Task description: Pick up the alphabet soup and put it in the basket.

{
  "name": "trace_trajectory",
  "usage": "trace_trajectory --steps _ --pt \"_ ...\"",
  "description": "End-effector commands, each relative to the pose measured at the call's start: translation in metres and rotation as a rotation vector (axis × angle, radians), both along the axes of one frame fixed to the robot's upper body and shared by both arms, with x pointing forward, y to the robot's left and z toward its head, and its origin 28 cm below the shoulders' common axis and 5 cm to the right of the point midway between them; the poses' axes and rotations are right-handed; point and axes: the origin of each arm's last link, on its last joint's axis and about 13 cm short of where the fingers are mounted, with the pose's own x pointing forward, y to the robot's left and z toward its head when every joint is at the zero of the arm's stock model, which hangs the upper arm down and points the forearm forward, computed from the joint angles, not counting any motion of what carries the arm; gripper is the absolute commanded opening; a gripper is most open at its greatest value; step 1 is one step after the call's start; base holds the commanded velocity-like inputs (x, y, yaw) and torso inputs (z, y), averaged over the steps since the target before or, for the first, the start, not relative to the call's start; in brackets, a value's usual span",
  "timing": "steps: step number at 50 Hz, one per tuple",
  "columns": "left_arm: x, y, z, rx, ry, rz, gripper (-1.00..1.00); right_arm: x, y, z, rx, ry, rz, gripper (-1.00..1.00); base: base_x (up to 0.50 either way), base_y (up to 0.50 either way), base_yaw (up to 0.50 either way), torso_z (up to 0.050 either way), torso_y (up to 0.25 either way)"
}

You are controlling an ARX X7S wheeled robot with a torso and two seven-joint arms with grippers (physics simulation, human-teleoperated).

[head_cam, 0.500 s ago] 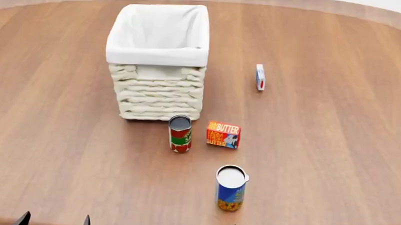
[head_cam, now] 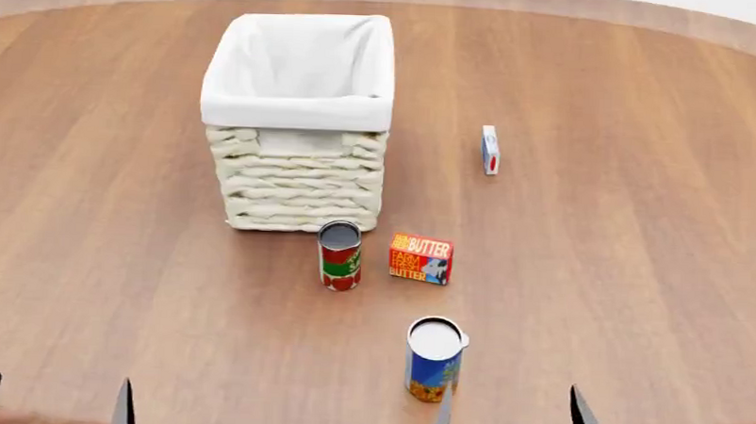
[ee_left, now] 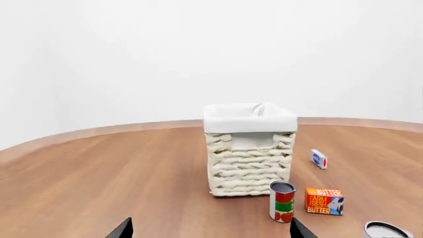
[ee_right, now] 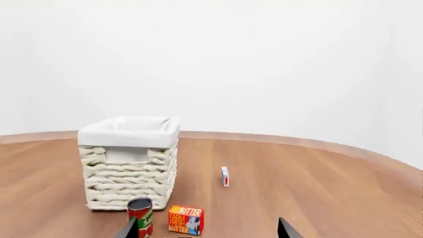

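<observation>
The alphabet soup stands upright on the wooden table, close to the near edge, apart from everything else, with bare wood all around it. Farther in, the red-and-green can and the orange butter box stand side by side with a gap between them, just in front of the basket, whose open, white-lined mouth faces up. A small white box stands on edge alone to the right of the basket, well apart. The table's curved far rim shows behind the basket, and wide open wood lies to both sides. The right gripper shows only as two dark fingertips at the bottom of the head view, spread apart and holding nothing; one tip overlaps the soup's lower right side in that view, though whether it touches cannot be told. The left gripper likewise shows only two tips, parted and empty, over bare wood well left of the can. In the left wrist view the soup is cut off at the corner, only its pale top rim visible; in the right wrist view it cannot be made out.
</observation>
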Motion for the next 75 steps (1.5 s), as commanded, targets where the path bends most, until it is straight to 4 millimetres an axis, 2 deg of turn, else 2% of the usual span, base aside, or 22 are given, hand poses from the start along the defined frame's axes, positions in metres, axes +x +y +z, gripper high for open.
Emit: trace_trajectory --steps 1,3,5,10,61,63,64,75 --pt "-0.022 0.0 0.033 0.003 -0.11 0.006 1.0 -0.019 0.0 0.041 -0.001 -0.112 0.009 1.0 0.0 0.0 0.0 0.0 0.0" --pt "-0.024 0.0 0.037 0.003 -0.122 0.015 1.0 -0.023 -0.001 0.051 0.001 -0.131 0.009 1.0 0.0 0.0 0.0 0.0 0.0" --pt "-0.027 0.0 0.039 0.004 -0.132 0.016 1.0 -0.025 -0.001 0.045 0.005 -0.138 0.013 1.0 0.0 0.0 0.0 0.0 0.0" --pt "-0.034 -0.001 0.048 0.005 -0.165 0.014 1.0 -0.027 -0.001 0.049 0.022 -0.146 0.027 1.0 0.0 0.0 0.0 0.0 0.0" --pt "-0.029 -0.002 0.041 0.009 -0.129 0.003 1.0 -0.025 0.001 0.043 0.045 -0.089 0.046 1.0 0.49 0.0 0.0 0.0 0.0" --pt "-0.029 -0.002 0.041 0.009 -0.127 0.001 1.0 -0.026 -0.001 0.044 0.093 -0.111 0.06 1.0 0.0 0.0 0.0 0.0 0.0" --pt "-0.029 -0.002 0.041 0.009 -0.127 0.002 1.0 -0.025 -0.001 0.043 0.046 -0.089 0.029 1.0 0.0 0.0 0.0 0.0 0.0" --pt "-0.029 -0.003 0.041 0.008 -0.121 -0.001 1.0 -0.025 -0.001 0.043 0.064 -0.089 0.043 1.0 0.0 0.42 0.0 0.0 0.0"
